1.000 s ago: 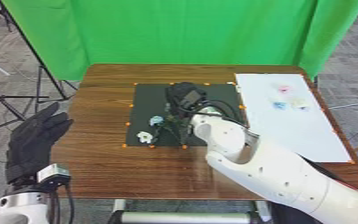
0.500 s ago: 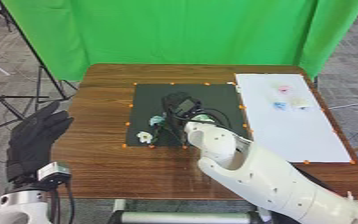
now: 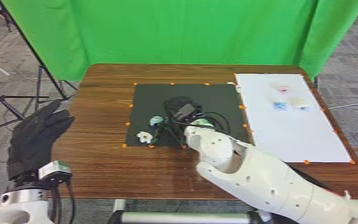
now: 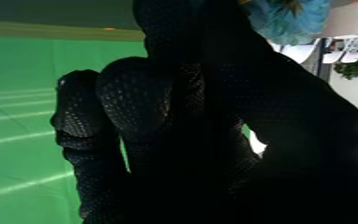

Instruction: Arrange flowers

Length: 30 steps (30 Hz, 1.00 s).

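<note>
So here's where we're at with the flowers. Our right hand [image 3: 182, 106] is over the black mat [image 3: 149, 95] in the middle of the brown wooden table [image 3: 100, 115], and honestly we can't tell whether it's open or closed on anything. The white flower [image 3: 144, 136] is down by the mat's near left corner, and the light blue flower [image 3: 156, 120] sits just past it, a bit further right and near our right hand. There are some dark green stems [image 3: 171, 134] beside those two.

In the right wrist view there's a ruffled blue bloom [image 4: 291, 22] beyond the black glove; we can't say which blue one that is.

Over on the white sheet [image 3: 291, 137], to the right of the mat, we've got a pink flower [image 3: 284, 89], with a small blue flower [image 3: 279, 105] and a cream flower [image 3: 301, 104] side by side, closer to us.

Our left hand [image 3: 35, 142] is off past the table's left edge, well apart from the flowers, fingers pretty straight and close together, pinching nothing.
</note>
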{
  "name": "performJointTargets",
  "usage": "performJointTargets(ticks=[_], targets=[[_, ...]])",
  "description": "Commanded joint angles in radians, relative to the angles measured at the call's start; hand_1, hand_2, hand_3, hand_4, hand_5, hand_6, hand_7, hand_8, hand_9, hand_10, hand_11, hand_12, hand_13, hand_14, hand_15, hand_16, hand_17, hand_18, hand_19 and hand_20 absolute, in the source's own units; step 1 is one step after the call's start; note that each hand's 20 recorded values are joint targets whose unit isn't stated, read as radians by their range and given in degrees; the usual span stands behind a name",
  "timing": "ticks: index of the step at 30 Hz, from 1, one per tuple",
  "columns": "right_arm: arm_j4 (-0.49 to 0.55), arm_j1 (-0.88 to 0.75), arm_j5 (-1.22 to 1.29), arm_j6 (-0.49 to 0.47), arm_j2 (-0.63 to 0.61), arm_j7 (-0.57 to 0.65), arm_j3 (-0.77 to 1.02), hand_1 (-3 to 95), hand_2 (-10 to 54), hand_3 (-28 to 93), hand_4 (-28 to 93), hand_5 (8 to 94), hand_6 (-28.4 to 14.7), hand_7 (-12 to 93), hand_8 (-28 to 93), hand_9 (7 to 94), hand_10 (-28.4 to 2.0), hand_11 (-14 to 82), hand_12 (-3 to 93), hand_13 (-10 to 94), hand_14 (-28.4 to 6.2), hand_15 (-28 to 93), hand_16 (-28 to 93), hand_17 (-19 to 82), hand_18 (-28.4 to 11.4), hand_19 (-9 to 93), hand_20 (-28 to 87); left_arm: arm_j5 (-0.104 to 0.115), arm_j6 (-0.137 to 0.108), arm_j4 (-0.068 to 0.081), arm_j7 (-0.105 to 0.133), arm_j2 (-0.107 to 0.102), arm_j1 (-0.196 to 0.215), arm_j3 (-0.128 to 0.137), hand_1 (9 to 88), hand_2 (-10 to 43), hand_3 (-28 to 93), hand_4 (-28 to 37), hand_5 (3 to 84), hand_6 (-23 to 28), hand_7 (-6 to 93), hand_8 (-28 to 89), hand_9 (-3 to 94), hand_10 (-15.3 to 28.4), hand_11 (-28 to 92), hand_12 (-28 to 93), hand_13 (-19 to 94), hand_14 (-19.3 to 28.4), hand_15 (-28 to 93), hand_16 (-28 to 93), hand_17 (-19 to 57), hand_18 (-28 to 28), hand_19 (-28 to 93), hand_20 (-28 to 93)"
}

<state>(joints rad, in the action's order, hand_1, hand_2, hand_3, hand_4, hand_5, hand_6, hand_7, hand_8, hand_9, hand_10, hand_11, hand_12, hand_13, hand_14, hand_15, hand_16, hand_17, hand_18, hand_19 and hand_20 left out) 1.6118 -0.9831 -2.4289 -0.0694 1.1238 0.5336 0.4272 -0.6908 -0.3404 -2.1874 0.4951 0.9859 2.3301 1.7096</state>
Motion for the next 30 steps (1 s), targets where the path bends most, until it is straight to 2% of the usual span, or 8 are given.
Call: performJointTargets(ticks=[1,3,11,17,21,25,27,30], targets=[[-0.003,0.046,0.000,0.013,-0.002,0.060,-0.027,49.8,-9.5,79,-28,67.2,-2.9,36,2,78.0,-9.2,21.3,38.0,70,-6.2,73,25,44,-18.0,93,17,-0.006,0.013,0.002,-0.010,0.007,0.001,-0.001,25.2,6.4,81,-19.7,44.8,12.5,12.3,-9,39.6,22.1,38,9,28,28.4,68,-17,-8.2,23.9,63,3],[-0.008,0.069,0.009,0.040,-0.010,0.078,-0.057,49.8,-9.5,79,-28,66.7,-3.1,36,2,77.6,-9.4,21.6,37.7,70,-6.2,73,26,43,-18.0,93,17,-0.013,0.016,0.001,-0.013,0.010,0.001,0.002,25.5,6.3,81,-19.7,44.9,12.5,12.3,-9,39.6,22.1,38,9,28,28.4,68,-17,-8.2,23.9,63,3],[-0.018,0.086,-0.004,0.012,-0.013,0.118,-0.070,50.5,-9.5,79,-28,63.7,-4.8,35,2,73.1,-10.4,23.1,36.6,67,-5.5,72,27,41,-18.4,93,15,0.000,0.003,0.001,0.000,-0.005,0.003,-0.005,25.8,5.6,81,-19.0,44.8,12.5,12.3,-9,39.6,22.0,38,9,28,28.4,68,-17,-8.2,23.8,63,3],[0.005,0.048,-0.003,-0.048,-0.002,0.110,-0.023,50.6,-9.5,80,-28,62.7,-5.2,33,2,71.1,-11.3,23.5,36.0,65,-5.1,72,28,40,-18.7,93,14,-0.013,0.010,-0.002,-0.011,0.006,0.008,0.004,26.0,5.0,81,-18.6,44.9,12.5,12.3,-9,39.6,22.1,38,9,28,28.4,69,-17,-8.2,23.9,63,3],[0.037,-0.010,-0.048,-0.109,0.021,0.060,0.039,48.3,-9.5,82,-28,61.6,-5.8,30,1,66.6,-13.4,29.6,31.1,64,-6.0,73,28,38,-19.4,93,13,-0.020,0.014,-0.002,-0.019,0.014,0.006,0.008,26.2,4.7,81,-18.3,44.8,12.5,12.3,-9,39.7,22.0,38,9,29,28.4,69,-17,-8.2,23.9,63,3],[0.060,-0.045,-0.059,-0.165,0.041,0.030,0.077,46.1,-9.5,83,-28,60.4,-6.4,29,-12,61.6,-16.6,36.7,24.7,61,-7.8,74,27,36,-20.2,93,12,-0.028,0.023,0.000,-0.027,0.021,0.002,0.009,26.5,4.4,81,-18.0,44.9,12.5,12.3,-9,39.7,22.0,38,9,29,28.4,69,-17,-8.2,23.9,63,3],[0.066,-0.054,-0.065,-0.171,0.045,0.023,0.085,45.0,-9.5,84,-28,59.7,-7.0,28,-13,59.5,-18.0,39.5,22.0,61,-8.8,75,26,36,-20.5,93,12,-0.022,0.017,0.000,-0.025,0.018,0.004,0.007,26.7,4.3,80,-17.8,45.0,12.4,12.5,-9,39.8,22.0,38,9,29,28.4,69,-17,-8.2,23.9,63,3],[0.071,-0.056,-0.064,-0.184,0.051,0.020,0.097,44.0,-9.5,84,-28,59.3,-7.2,28,-13,58.5,-18.5,40.2,20.8,60,-9.5,75,25,35,-20.7,93,11,-0.030,0.022,-0.001,-0.032,0.023,0.005,0.011,27.1,4.0,80,-17.5,45.0,12.4,12.6,-9,39.7,21.9,38,9,29,28.4,69,-17,-8.2,23.9,63,4]])
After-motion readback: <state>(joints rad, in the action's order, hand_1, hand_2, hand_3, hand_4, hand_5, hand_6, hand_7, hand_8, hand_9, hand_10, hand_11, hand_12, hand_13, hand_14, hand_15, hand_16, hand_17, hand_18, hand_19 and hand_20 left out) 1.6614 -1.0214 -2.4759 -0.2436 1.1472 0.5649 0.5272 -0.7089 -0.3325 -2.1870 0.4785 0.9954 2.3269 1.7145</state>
